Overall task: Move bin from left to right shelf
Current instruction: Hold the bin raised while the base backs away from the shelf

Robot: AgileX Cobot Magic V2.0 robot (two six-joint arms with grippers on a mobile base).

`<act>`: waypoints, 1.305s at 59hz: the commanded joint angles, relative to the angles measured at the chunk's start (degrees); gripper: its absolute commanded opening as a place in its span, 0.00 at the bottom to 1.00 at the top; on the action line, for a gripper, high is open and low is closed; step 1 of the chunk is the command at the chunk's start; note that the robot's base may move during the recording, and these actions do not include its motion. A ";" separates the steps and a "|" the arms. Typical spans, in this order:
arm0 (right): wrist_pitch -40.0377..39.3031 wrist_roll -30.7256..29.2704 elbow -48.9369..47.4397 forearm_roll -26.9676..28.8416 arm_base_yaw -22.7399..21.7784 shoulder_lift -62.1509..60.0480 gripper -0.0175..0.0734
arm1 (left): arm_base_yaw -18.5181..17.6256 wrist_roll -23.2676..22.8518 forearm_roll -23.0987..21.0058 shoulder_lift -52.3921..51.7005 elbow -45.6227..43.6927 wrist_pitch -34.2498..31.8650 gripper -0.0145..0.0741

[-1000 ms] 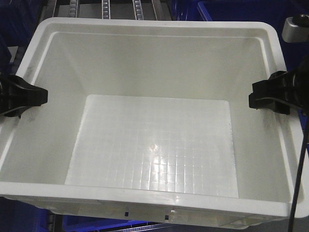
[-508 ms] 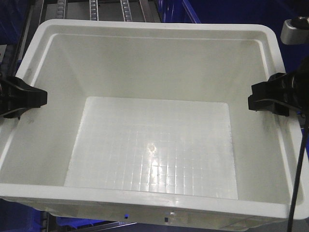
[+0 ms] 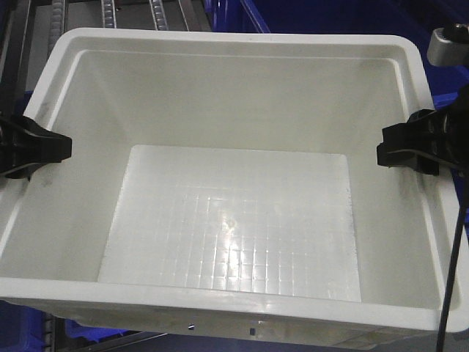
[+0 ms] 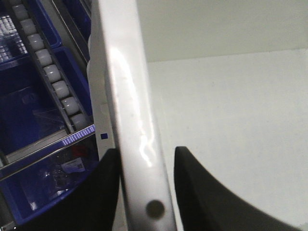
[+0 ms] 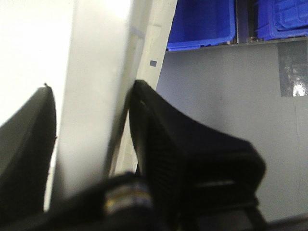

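Background behind the bin (image 3: 234,95) has slid toward the left of the front view over the last 1 s. The roller tracks (image 3: 110,11) now sit in the upper left, and a dark blue bin (image 3: 238,15) has come to the top centre. The white bin fills the frame just as it did, hanging between my 2 grippers. My left gripper (image 3: 44,147) stays clamped on the left rim, 1 finger inside and 1 outside. My right gripper (image 3: 410,145) pinches the right rim the same way. The bin's near wall is cut off at the bottom edge and its outer face shows below the rim. I cannot tell whether anything supports it from below. My right wrist view is bright, with only the nearest things blurred.
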 commanded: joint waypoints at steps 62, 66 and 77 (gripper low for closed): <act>-6.24 -4.49 -2.66 1.52 -0.02 -2.03 0.19 | -0.25 2.15 -3.55 -1.42 -2.15 -4.71 0.16; -6.24 -4.49 -2.66 1.52 -0.02 -2.03 0.19 | -0.25 2.15 -3.55 -1.42 -2.15 -4.71 0.16; -6.24 -4.49 -2.66 1.52 -0.02 -2.03 0.19 | -0.25 2.15 -3.55 -1.42 -2.15 -4.71 0.16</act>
